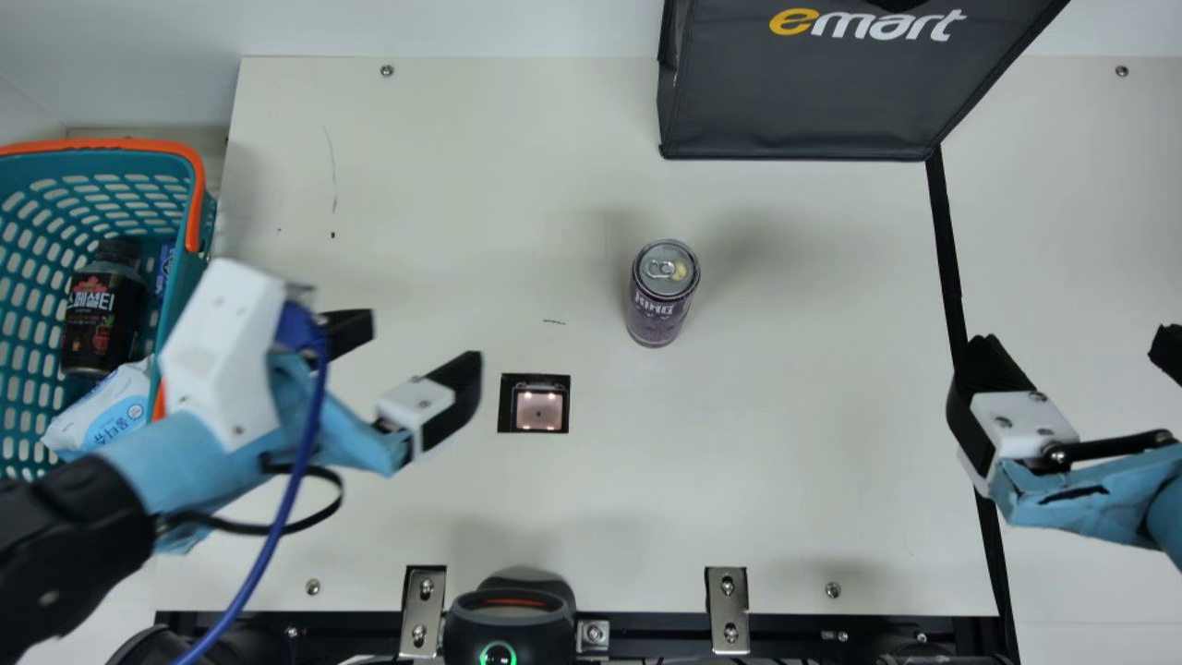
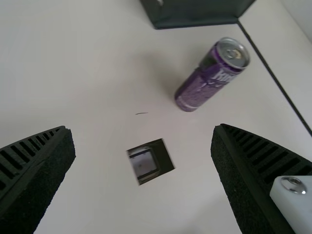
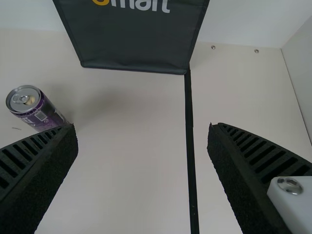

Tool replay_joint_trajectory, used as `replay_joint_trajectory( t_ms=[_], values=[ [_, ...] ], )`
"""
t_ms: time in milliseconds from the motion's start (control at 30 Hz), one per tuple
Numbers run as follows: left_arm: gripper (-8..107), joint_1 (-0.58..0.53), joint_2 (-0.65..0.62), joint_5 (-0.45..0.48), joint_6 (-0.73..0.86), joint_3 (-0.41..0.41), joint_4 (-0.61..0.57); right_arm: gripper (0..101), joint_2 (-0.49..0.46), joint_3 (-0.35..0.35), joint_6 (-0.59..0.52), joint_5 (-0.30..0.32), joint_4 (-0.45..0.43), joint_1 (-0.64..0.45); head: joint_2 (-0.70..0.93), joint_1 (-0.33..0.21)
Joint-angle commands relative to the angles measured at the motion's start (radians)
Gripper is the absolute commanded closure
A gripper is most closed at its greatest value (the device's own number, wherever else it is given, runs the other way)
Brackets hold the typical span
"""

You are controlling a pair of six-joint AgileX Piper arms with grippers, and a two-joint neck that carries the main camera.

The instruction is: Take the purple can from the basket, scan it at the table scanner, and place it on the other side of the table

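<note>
Purple can (image 1: 659, 309), a metal cylinder, stands on the desk (image 1: 785, 443); left gripper (image 1: 423, 344) and right gripper (image 1: 1074, 345) have ribbed fingers wide apart.

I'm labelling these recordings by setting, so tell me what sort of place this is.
Probably a mock self-checkout station in a lab: a scanner window set into the table, a shopping basket holding goods, and a dark store bag at the far edge.

The purple can (image 1: 657, 307), with silver top, is standing upright on the tabletop (image 1: 785, 434), near the square, black-framed scanner (image 1: 538, 411); the teal, orange-handled basket (image 1: 92, 163) holds goods at main view's left
</note>
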Motion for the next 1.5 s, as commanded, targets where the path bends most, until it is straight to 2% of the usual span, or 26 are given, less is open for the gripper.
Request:
replay_joint_trajectory(
  t_ms=[0, 300, 567, 600, 700, 833, 1033, 1267, 1467],
  values=[
    [9, 0.044, -0.095, 0.053, -0.013, 0.002, 0.054, 6, 0.000, 0.000, 0.000, 0.000, 0.000, 0.000, 0.002, -0.029],
    [9, 0.122, -0.235, 0.204, -0.067, -0.029, 0.245, 6, 0.000, 0.000, 0.000, 0.000, 0.000, 0.000, 0.002, -0.029],
    [9, 0.108, -0.307, 0.326, -0.124, -0.053, 0.426, 6, 0.000, 0.000, 0.000, 0.000, 0.000, 0.000, 0.002, -0.029],
    [9, 0.115, -0.302, 0.306, -0.113, -0.051, 0.378, 6, 0.000, 0.000, 0.000, 0.000, 0.000, 0.000, 0.002, -0.029],
    [9, 0.110, -0.307, 0.326, -0.124, -0.052, 0.423, 6, 0.000, 0.000, 0.000, 0.000, 0.000, 0.000, 0.002, -0.029],
    [9, 0.110, -0.307, 0.326, -0.124, -0.052, 0.423, 6, 0.004, -0.002, 0.001, -0.001, 0.001, 0.004, 0.002, -0.029],
    [9, 0.110, -0.307, 0.326, -0.124, -0.052, 0.423, 6, 0.068, -0.025, -0.020, 0.009, 0.027, 0.077, 0.002, -0.029],
    [9, 0.110, -0.307, 0.326, -0.124, -0.052, 0.423, 6, 0.179, -0.019, -0.128, 0.009, 0.122, 0.162, 0.002, -0.029],
    [9, 0.110, -0.307, 0.326, -0.124, -0.052, 0.423, 6, 0.263, -0.011, -0.269, 0.009, 0.225, 0.163, 0.002, -0.029]
  ],
)
